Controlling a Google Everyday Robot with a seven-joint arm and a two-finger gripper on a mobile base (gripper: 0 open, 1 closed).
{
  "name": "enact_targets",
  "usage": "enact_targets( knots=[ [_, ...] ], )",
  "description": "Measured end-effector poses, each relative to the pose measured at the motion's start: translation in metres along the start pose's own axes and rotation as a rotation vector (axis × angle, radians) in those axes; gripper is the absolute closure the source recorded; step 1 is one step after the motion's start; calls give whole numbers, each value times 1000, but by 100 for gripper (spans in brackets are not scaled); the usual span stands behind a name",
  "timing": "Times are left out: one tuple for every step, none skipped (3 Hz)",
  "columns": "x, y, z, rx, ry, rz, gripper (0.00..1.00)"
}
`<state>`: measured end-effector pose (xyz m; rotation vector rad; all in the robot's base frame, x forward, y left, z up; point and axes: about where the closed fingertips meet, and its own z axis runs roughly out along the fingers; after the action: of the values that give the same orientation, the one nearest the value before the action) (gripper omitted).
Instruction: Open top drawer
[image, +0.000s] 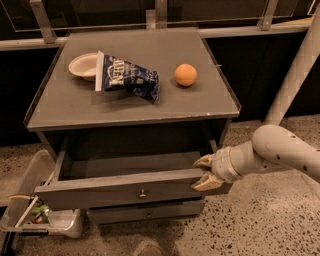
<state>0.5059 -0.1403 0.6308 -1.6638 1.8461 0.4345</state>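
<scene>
The gripper (204, 173) loosely straddles the end of the top drawer (120, 190) front, one finger behind it, one ahead, giving pulling purchase. The drawer extends sideways from the hand, well open.

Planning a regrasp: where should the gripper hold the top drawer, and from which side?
The top drawer is already partly out, so its front panel's top edge is exposed. Grip that edge, from the front and above. The gripper sits at its right end now; nearer the middle would probably pull straighter. The centre knob is small and round, likely a harder hold.
</scene>
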Motion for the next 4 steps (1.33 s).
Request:
enact_targets(
  knots=[
    [1, 11, 0, -13, 14, -8, 37],
    [-1, 51, -12, -21, 9, -51, 60],
    [-4, 51, -14, -22, 9, -51, 84],
    [-14, 62, -21, -11, 0, -77, 100]
  ],
)
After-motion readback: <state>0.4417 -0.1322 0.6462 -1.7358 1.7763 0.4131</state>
